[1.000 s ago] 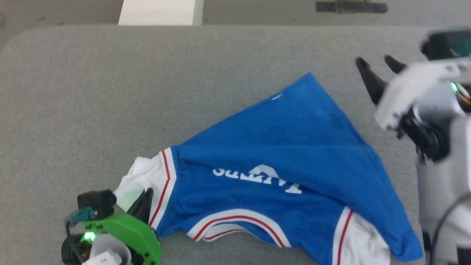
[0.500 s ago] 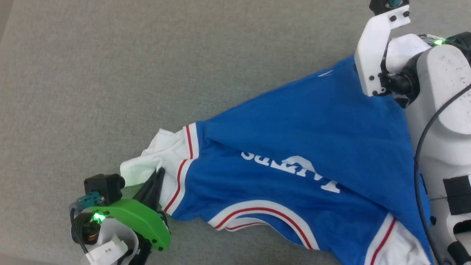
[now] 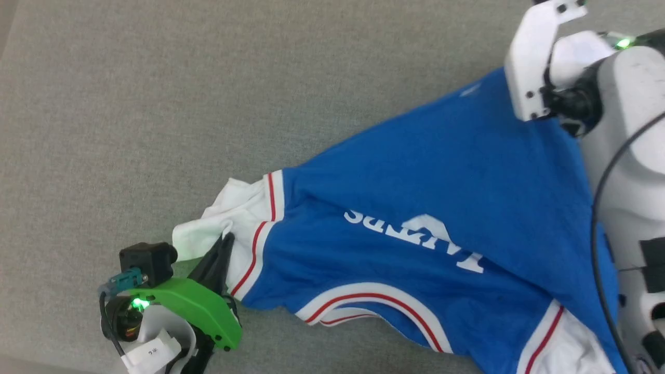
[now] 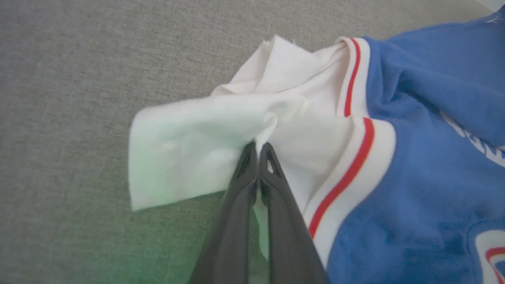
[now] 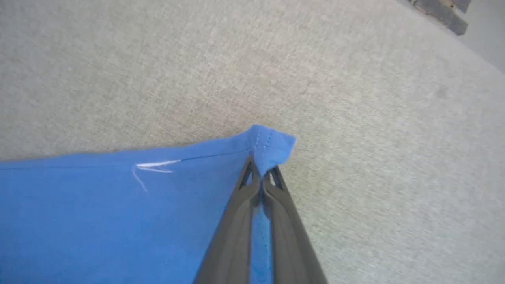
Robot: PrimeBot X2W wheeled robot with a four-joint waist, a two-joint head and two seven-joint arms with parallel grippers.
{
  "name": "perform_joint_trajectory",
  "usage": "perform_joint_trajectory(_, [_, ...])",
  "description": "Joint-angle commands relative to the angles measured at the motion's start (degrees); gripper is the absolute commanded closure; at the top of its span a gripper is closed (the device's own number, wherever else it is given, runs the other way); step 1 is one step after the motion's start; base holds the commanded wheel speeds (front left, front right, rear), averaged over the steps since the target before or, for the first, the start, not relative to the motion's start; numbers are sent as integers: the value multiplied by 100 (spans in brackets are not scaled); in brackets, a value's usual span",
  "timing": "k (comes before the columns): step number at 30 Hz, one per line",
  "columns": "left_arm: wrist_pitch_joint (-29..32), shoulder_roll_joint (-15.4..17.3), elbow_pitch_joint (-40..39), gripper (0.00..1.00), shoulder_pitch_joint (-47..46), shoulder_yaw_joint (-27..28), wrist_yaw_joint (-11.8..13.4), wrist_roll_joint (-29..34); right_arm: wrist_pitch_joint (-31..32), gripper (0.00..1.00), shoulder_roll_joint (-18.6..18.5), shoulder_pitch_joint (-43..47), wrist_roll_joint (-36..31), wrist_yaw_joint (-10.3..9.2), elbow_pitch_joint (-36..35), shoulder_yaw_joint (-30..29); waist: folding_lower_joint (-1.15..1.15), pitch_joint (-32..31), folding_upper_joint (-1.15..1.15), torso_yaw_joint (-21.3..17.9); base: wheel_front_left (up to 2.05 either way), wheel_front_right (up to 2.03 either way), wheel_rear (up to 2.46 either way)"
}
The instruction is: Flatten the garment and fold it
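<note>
Grey fabric surface [image 3: 156,104]; crumpled garment [image 3: 415,176] atop

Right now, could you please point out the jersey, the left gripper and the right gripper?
jersey [image 3: 441,171], head view, on its blue body.
left gripper [image 4: 259,146], left wrist view, midway between its shut fingertips.
right gripper [image 5: 262,167], right wrist view, midway between its shut fingertips.

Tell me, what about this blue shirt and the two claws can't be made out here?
Head view: fingers of the right gripper, hidden behind its own white wrist bracket.
Head view: right edge of the garment, covered by the pale right arm; its lower sleeve, cut off by the bottom edge.
Left wrist view: the white lettering, cut off by the right edge.
</note>
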Motion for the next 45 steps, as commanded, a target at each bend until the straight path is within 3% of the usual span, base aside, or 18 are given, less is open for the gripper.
perform_joint_trajectory(1, [10, 74, 101, 100, -2, 41, 67, -16, -224, 100, -133, 81, 115, -8, -167, -6, 0, -320, 0, -207, 0, 0, 0])
perform_joint_trajectory(6, [34, 129, 106, 100, 145, 82, 162, -15, -884, 100, -353, 770, 746, -8, -1094, -218, 0, -846, 0, -492, 0, 0, 0])
perform_joint_trajectory(12, [104, 170, 74, 100, 448, 113, 304, -51, -1038, 100, -430, 2625, 1426, -8, -2699, -886, 0, -1396, 0, -850, 0, 0, 0])
perform_joint_trajectory(19, [138, 146, 80, 100, 732, 100, 404, -115, -775, 100, 198, 5135, 1841, -8, -4198, -1751, 0, -1759, 0, -1070, 0, 0, 0])
perform_joint_trajectory(27, [-5, 23, 185, 100, 1048, 150, 444, -287, -647, 100, 615, 6839, 2303, -8, -4648, -2065, 0, -1996, 0, -1157, 0, 0, 0])
perform_joint_trajectory(33, [-87, -52, 62, 100, 903, 328, 202, -672, -482, 100, 631, 6696, 2725, -8, -4743, -1947, 0, -2023, 0, -1184, 0, 0, 0])
perform_joint_trajectory(36, [75, 134, -62, 100, 491, 442, 26, -789, -151, 100, 517, 6193, 2787, -8, -4832, -1960, 0, -1950, 0, -1172, 0, 0, 0])
perform_joint_trajectory(40, [588, 718, -9, 100, -603, 528, -233, -681, 434, 100, 105, 5035, 2938, -8, -4807, -1933, 0, -1751, 0, -1129, 0, 0, 0])
perform_joint_trajectory(45, [1218, 1171, 414, 100, -2346, 474, -452, -461, 898, 100, -59, 3440, 2837, -8, -4448, -2053, 0, -1385, 0, -1085, 0, 0, 0])
